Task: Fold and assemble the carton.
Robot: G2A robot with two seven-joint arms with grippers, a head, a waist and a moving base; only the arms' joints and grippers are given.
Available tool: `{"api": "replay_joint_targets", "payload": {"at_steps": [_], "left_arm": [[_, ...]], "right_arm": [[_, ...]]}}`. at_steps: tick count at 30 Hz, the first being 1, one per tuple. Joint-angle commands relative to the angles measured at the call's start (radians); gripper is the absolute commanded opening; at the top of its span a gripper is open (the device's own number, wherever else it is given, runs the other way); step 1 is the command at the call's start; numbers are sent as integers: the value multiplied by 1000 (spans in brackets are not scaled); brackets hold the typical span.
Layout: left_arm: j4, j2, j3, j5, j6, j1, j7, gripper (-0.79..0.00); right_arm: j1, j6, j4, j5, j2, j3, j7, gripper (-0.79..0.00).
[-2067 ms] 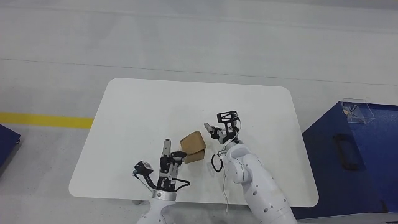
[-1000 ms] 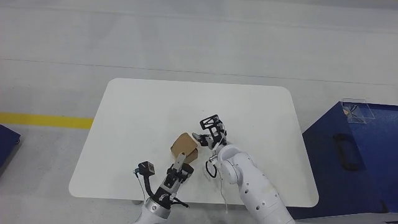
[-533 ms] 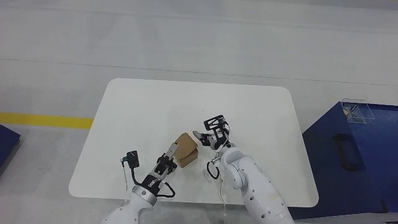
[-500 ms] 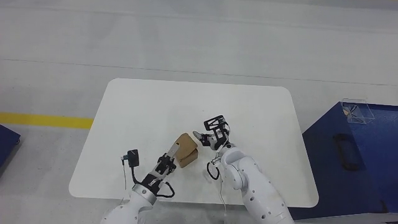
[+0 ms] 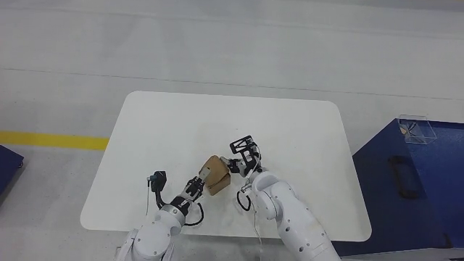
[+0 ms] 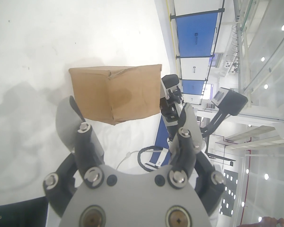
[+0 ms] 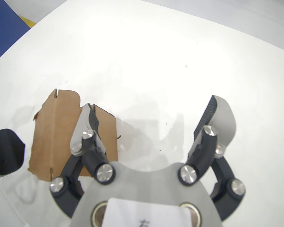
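Left gripper [image 6: 126, 111] is hanging wide open at one corner of the half-folded brown carton [image 5: 213, 175], right gripper [image 7: 153, 106] is gaping too, one finger right at its opposite side, carton sitting mid-front on the white table [image 5: 174, 123].

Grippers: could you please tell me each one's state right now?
Left gripper: open, carton just ahead of its jaws.
Right gripper: open, holding nothing.
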Motion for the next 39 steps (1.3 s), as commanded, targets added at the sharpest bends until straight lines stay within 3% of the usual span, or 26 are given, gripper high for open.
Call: {"api": "replay_joint_targets", "payload": {"at_steps": [1,15,21,25,34,39], "left_arm": [[18,0,1,-8,-5,-5,3,-234],[86,3,12,-49,2,-35,32,-252],[99,3,27,-50,7,-47,44,-252],[113,3,36,-48,9,-56,53,-240],[131,3,63,-59,2,-64,61,-345],[136,3,72,-68,-9,-67,67,-363]], "right_arm": [[-2,-7,-2,0,1,1,6,0],[-19,-8,-15,-41,2,-12,14,0],[-26,64,-31,-39,3,21,-22,0],[-33,30,-47,-9,4,30,-18,0],[-44,17,-59,-27,6,27,-21,0],[-44,14,-58,-28,7,34,-21,0]]}}
